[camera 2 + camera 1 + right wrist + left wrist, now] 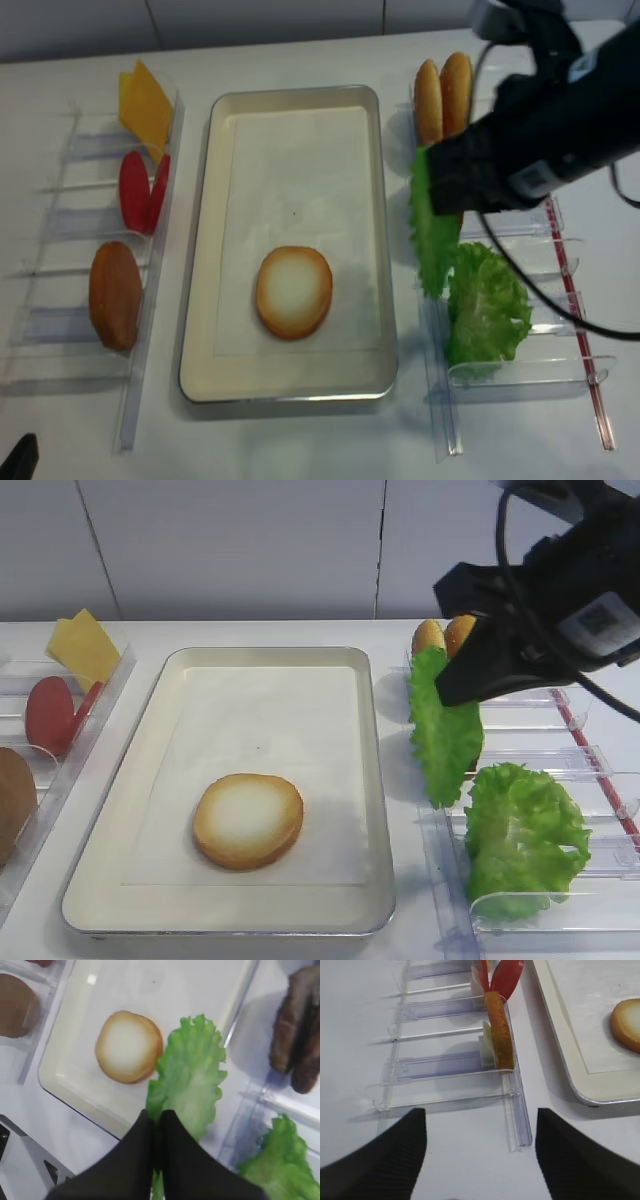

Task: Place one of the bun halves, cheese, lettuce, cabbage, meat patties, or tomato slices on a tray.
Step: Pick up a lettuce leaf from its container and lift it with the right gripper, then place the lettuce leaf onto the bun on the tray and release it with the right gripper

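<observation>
**Lettuce lifted, transfer to tray pending**

Step in hand: carry phase. The right gripper (159, 1125) had its jaws pressed together on the near edge of the lettuce (443, 725), pinching the leaf disc so it hung edge-down, clear of the bins on the right. In the wrist view the lettuce overlapped the tray (375, 780) rim, just beside the bun half (248, 820) that lay pale face up on the paper liner, near end of tray.

The left gripper (480, 1155) was spread, holding nothing, hovering over the table in front of the left-side bins w/ the cheese (82, 647), tomato slices (52, 713) and another bun.

Next move, by judgement: shift arm left until the leaf sat over the bun or bare liner, lower, then release. Risk: the limp leaf could catch the tray rim or fold on contact.
</observation>
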Robot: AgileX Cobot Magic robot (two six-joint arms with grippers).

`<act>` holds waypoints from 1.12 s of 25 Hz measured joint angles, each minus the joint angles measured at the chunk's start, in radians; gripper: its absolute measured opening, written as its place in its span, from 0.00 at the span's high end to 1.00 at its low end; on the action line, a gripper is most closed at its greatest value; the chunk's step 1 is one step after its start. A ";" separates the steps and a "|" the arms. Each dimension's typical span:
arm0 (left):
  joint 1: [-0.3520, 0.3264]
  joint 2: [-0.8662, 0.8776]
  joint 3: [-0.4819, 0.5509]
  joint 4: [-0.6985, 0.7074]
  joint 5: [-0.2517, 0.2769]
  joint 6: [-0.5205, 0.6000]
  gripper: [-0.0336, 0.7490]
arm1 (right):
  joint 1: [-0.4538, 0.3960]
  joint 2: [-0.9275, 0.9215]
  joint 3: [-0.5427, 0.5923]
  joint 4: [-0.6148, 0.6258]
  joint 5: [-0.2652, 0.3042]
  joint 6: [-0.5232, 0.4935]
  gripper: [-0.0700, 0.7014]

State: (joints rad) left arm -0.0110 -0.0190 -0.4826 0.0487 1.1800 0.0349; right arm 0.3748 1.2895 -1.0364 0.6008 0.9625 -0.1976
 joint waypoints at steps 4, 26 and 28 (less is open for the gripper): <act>0.000 0.000 0.000 0.000 0.000 0.000 0.36 | 0.124 0.051 -0.045 -0.012 -0.060 0.053 0.84; 0.000 0.000 0.000 0.000 0.000 0.000 0.36 | 0.398 0.498 -0.356 -0.032 -0.130 0.169 0.84; 0.000 0.000 0.000 0.000 0.000 0.000 0.36 | 0.407 0.500 -0.356 -0.034 -0.143 0.171 0.84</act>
State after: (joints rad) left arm -0.0110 -0.0190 -0.4826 0.0487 1.1800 0.0349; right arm 0.7820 1.7898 -1.3919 0.5667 0.8194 -0.0266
